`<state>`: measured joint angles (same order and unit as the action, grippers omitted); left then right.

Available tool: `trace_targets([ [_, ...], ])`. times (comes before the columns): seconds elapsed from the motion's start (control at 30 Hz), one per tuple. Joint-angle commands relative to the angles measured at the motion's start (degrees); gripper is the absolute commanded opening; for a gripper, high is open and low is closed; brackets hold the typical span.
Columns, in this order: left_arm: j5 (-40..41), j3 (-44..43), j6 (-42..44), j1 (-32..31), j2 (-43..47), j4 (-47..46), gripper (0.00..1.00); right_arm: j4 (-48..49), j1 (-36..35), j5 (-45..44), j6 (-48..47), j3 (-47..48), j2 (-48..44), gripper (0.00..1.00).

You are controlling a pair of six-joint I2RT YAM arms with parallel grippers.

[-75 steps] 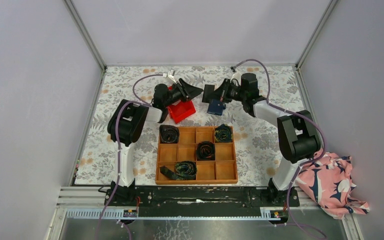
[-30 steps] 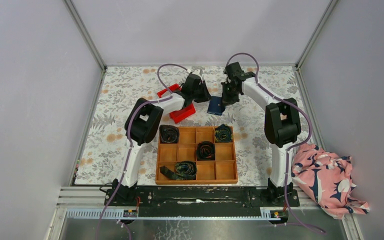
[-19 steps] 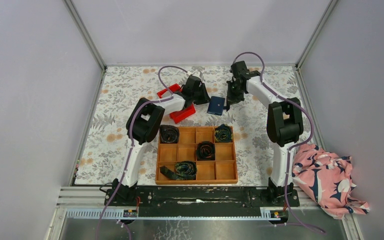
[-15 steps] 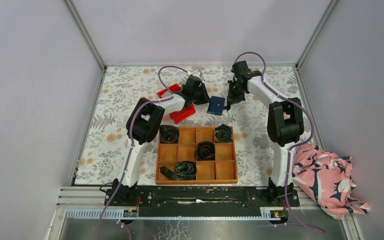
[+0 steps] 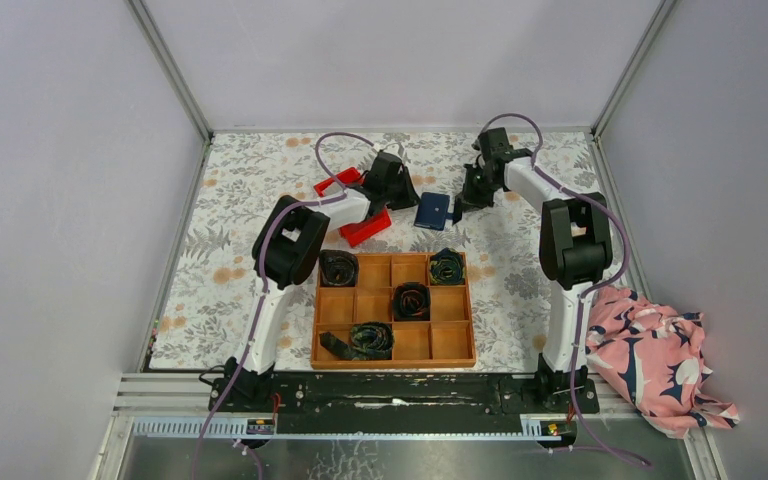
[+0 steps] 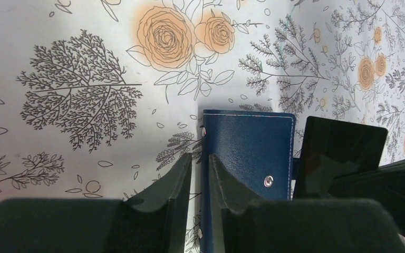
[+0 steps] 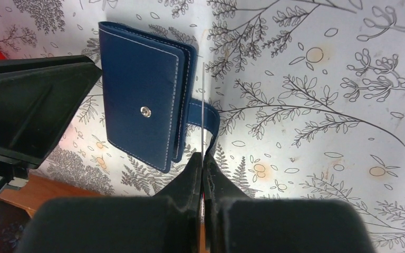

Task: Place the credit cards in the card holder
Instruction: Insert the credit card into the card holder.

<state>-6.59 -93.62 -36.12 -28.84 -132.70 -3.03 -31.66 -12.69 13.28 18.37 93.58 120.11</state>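
The navy-blue card holder (image 5: 432, 211) lies folded on the flowered cloth, snap stud up, also in the left wrist view (image 6: 248, 153) and the right wrist view (image 7: 140, 113). My left gripper (image 5: 407, 198) is at its left edge; its jaws (image 6: 200, 163) stand a narrow gap apart with the holder's edge below them and one finger over the cover. My right gripper (image 5: 468, 196) is shut (image 7: 204, 157) on a thin black credit card (image 7: 204, 105), seen edge-on, upright beside the holder's strap tab. The orange-tan card is out of view.
A red bin (image 5: 363, 228) sits under my left arm. A wooden grid tray (image 5: 360, 272) with dark fabric rolls lies nearer the arm bases. Pink patterned cloth (image 5: 660, 360) lies off the table at the right. Grey walls close in three sides.
My right wrist has swung to the right, off the card holder to its right side. The holder now lies flat on the cloth. My left arm has stayed put over the last second.
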Motion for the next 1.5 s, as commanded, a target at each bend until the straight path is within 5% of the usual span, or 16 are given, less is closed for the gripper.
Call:
trace_targets([
  [0.0,2.36,2.02,-0.22,-0.19,0.73,-1.81,0.24,3.24,1.06,4.41,1.82,-1.61,0.57,0.0],
  [1.47,2.38,2.83,0.11,0.0,0.2,-1.12,0.2,13.86,3.29,13.27,6.43,-8.74,-4.31,0.0],
])
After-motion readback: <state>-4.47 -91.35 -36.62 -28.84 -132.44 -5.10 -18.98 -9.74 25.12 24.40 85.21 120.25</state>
